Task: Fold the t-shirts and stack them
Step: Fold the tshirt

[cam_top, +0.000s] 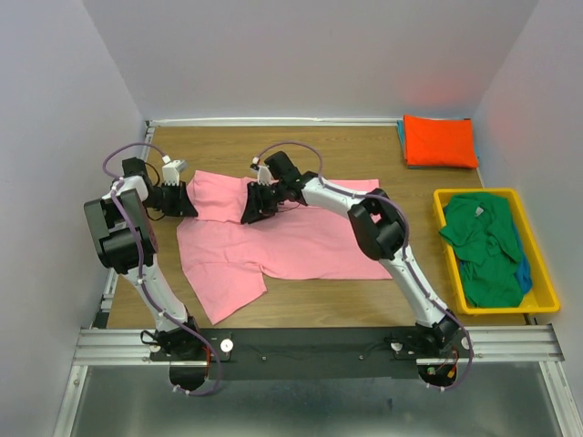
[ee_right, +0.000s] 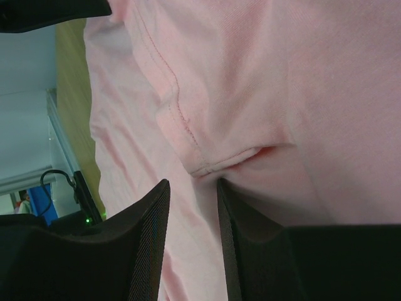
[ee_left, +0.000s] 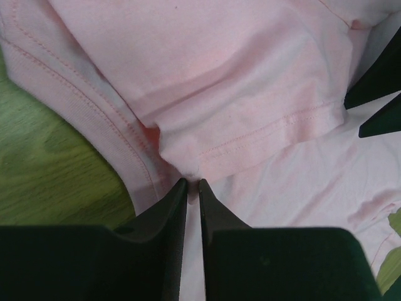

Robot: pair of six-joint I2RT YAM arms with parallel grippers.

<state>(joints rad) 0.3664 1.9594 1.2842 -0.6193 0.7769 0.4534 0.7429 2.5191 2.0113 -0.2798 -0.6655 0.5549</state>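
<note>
Pink t-shirt (cam_top: 301, 241) lies spread on the wooden table (cam_top: 364, 150), centre-left, with its upper-left part doubled over into a flap. Left gripper (cam_top: 179, 198) sits at the flap's left edge, right gripper (cam_top: 256, 206) at the flap's right end. Orange t-shirt (cam_top: 440, 139) is folded at the far right corner. Yellow bin (cam_top: 506, 310) is on the right, with a crumpled green t-shirt (cam_top: 483, 246) inside and a blue t-shirt (cam_top: 526, 273) showing beneath it.

Left wrist: left gripper (ee_left: 191, 183) jaws are nearly together, only a thin slit, clenched on a hemmed fold of the pink t-shirt (ee_left: 219, 75) right at the tips. Table (ee_left: 44, 169) is visible to the left.

Right wrist: right gripper (ee_right: 193, 183) jaws are partly apart, with a stitched seam of the pink t-shirt (ee_right: 282, 81) running down into the gap. Can't tell if the cloth is actually clamped. A strip of table (ee_right: 70, 69) shows on the left.
</note>
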